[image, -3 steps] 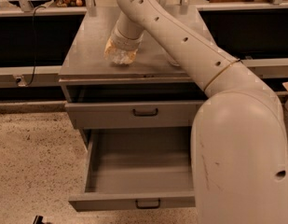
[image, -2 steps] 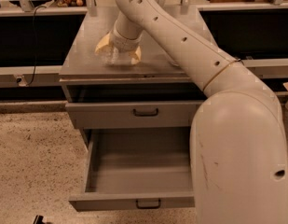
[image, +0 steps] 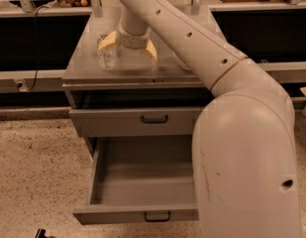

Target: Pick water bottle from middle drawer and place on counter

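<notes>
The water bottle [image: 107, 56], small and clear, stands upright on the counter [image: 88, 58] near its left side. My gripper [image: 128, 52] hangs just above the counter with its fingers spread open. The left finger [image: 107, 41] is right beside the bottle's top, and the right finger [image: 150, 51] is well clear of it. The bottle is not held. Below, the middle drawer [image: 142, 180] is pulled out, and the part of its grey inside that shows is bare. Its black handle [image: 157, 216] is on the front.
A shut drawer front [image: 137, 120] with a like handle sits above the open one. My arm [image: 246, 152] covers the right side of the cabinet and drawer. Dark benches run behind, with a cable [image: 37, 48] at the left. The floor [image: 33, 182] is speckled.
The gripper, which was already mostly open by the bottle on the counter, has opened its fingers wider. The bottle stands free at the left finger.
</notes>
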Available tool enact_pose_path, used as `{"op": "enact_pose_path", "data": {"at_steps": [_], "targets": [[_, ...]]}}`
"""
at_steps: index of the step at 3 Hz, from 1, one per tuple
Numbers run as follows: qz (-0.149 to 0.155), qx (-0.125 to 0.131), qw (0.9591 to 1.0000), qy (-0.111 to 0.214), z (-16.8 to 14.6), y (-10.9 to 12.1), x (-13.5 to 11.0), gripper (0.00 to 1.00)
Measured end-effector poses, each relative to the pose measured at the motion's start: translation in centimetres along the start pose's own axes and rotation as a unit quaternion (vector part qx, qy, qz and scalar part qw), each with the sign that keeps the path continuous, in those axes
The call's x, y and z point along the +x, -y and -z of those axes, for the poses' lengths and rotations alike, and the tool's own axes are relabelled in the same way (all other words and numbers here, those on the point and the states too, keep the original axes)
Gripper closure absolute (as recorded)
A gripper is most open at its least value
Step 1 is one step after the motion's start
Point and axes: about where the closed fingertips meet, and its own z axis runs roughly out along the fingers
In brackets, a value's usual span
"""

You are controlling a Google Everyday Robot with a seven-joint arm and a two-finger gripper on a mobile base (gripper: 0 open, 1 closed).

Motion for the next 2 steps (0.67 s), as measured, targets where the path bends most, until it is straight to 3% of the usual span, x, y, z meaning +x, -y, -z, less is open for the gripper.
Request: {"op": "enact_pose_path", "data": {"at_steps": [1,2], "targets": [[0.014,-0.023,0.9996,-0.012,2.7,0.6,1.0,0.00],[0.017,-0.016,0.9995,-0.021,5.1,0.8,2.0,0.00]]}}
